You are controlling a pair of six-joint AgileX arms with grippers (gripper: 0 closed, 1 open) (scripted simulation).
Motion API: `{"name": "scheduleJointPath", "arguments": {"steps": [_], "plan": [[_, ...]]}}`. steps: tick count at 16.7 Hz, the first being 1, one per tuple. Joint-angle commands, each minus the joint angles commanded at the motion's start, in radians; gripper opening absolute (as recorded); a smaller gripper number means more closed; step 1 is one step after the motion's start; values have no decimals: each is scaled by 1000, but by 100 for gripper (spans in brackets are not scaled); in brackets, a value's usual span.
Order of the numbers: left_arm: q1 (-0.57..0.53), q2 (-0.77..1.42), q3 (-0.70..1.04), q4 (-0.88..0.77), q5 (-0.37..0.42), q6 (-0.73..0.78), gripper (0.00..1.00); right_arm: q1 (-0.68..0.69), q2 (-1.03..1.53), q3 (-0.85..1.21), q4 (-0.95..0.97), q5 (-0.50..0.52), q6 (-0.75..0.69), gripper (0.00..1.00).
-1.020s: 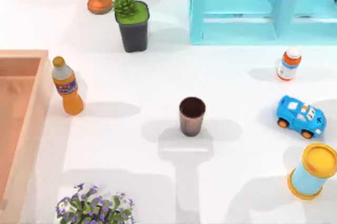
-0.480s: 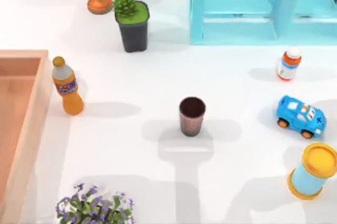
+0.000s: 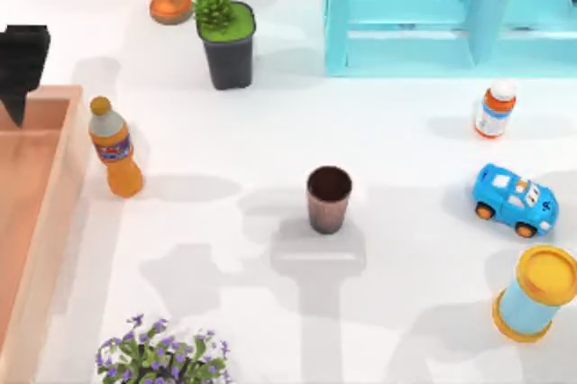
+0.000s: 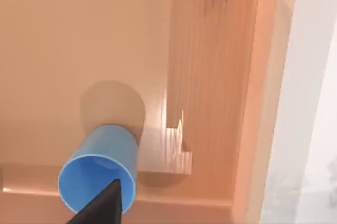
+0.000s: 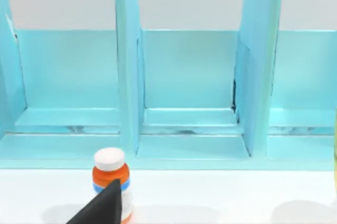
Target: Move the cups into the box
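Top view: left hand (image 3: 18, 73) above box (image 3: 50, 186) corner.

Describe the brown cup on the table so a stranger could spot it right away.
Start at the turquoise shelf frame along the table's far edge, then come toward the table's middle. The dark brown cup stands alone there, upright and open-topped, its ribbed, coppery side unlike anything nearby.

Blue cup (image 4: 102, 169) stands in box (image 4: 263, 103) corner, w/ gripper finger (image 4: 102, 205) beside.
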Motion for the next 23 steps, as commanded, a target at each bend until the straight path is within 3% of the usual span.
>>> {"name": "scheduleJointPath", "arguments": {"steps": [6,10,13,18,23], "plan": [[-486,412,457,-9,-18,-516,100,0,0,0,0,0,0,100],[-707,597,653,2,-15,-736,100,0,0,0,0,0,0,100],[-762,651,706,7,-12,-791,100,0,0,0,0,0,0,100],[-760,649,700,10,-12,-789,100,0,0,0,0,0,0,100],[-753,644,539,169,-12,-781,100,0,0,0,0,0,0,100]]}}
